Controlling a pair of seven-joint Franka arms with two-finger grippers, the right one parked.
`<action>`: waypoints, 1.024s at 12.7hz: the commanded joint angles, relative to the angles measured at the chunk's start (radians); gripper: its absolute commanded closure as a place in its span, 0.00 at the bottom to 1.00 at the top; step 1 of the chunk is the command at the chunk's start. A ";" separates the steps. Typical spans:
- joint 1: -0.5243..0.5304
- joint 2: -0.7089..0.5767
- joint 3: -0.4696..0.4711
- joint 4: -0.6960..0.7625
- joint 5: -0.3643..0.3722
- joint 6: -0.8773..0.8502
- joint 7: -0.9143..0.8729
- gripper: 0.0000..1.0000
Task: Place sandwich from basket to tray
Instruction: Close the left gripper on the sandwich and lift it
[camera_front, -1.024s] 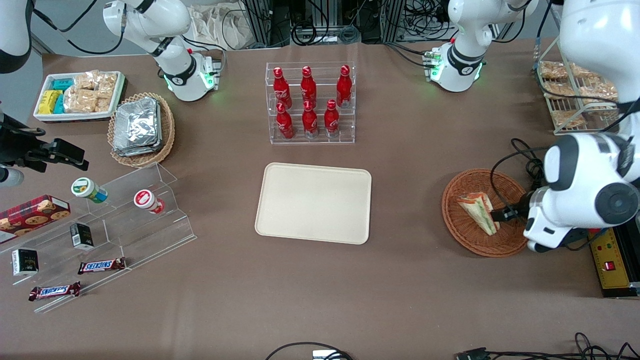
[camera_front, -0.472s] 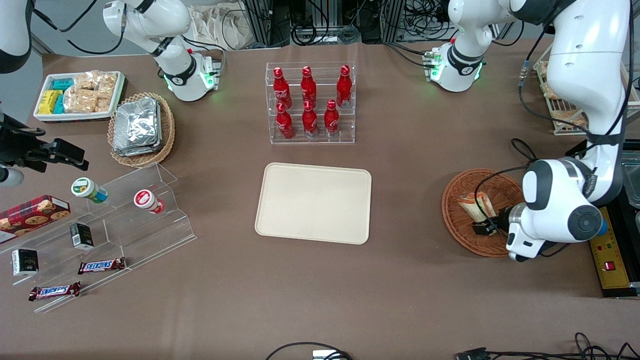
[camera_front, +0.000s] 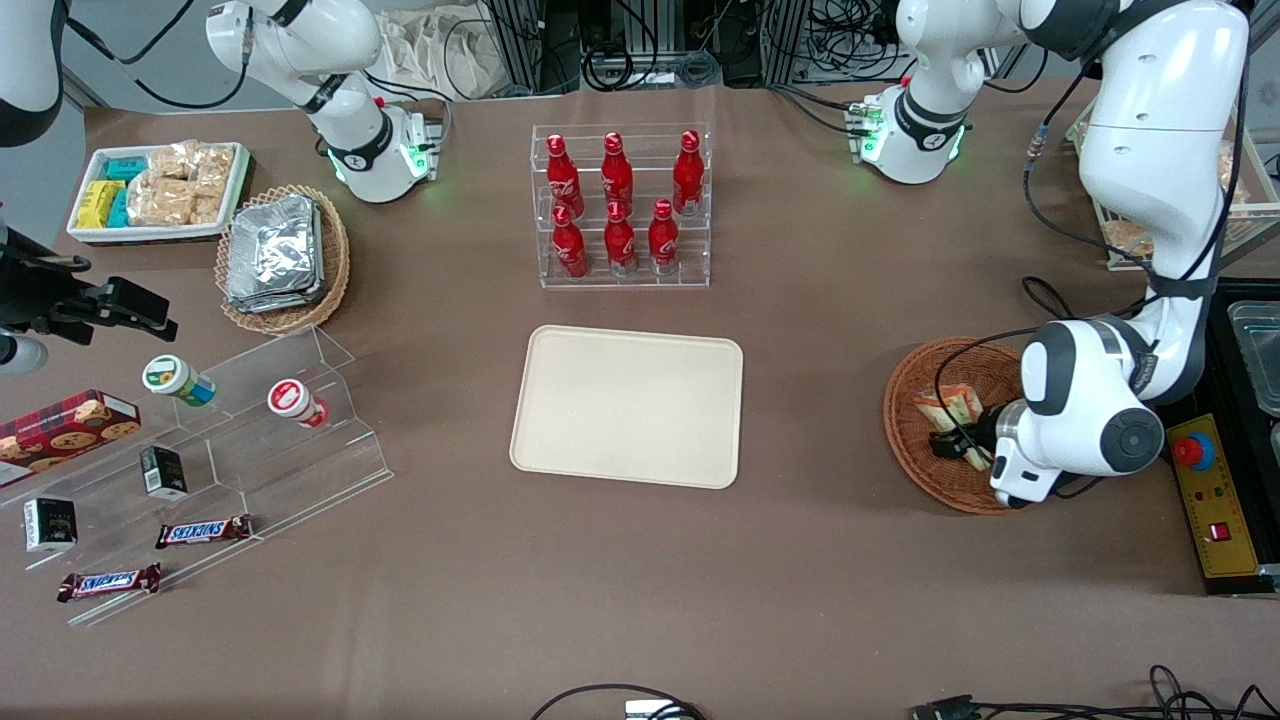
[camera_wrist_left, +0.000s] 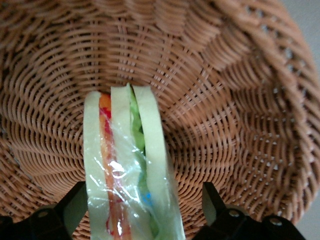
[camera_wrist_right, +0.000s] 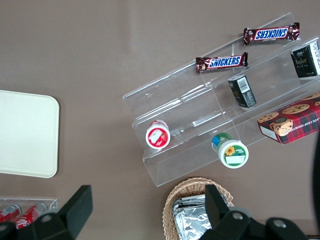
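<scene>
A brown surface (camera_front: 820, 330) carries the work, with cables and rack frames along its twelve-o'clock edge in the front view. The round wicker basket (camera_front: 915, 450) sits toward the working arm's end, at about three o'clock from the cream tray (camera_front: 628, 405), which lies bare at the centre. The plastic-wrapped sandwich (camera_wrist_left: 127, 165) rests inside the basket on its woven floor, filling edge turned up toward the wrist camera.

The hand (camera_front: 950, 447) is down in the basket, open, one finger (camera_wrist_left: 75, 205) on each side of the wedge; one sits just beside the bread, the other stands a little apart.

The step in hand looks like the grasp. To do it well, I would close across the flat bread faces, gently, since the bread is soft and the film is likely slippery. Centre the wedge first, so both fingers meet it together and it does not tip.

Then lift straight up until the sandwich clears the basket's raised rim. The stretch of surface from basket to tray is open; the acrylic rack of red bottles (camera_front: 620, 205), at twelve o'clock from the tray, stands apart from that path.
</scene>
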 joint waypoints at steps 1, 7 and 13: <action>0.003 -0.031 -0.001 -0.041 -0.014 0.022 -0.013 0.21; 0.000 -0.111 -0.004 -0.039 0.000 -0.004 0.007 0.91; -0.017 -0.264 -0.089 -0.029 0.003 -0.118 0.122 0.86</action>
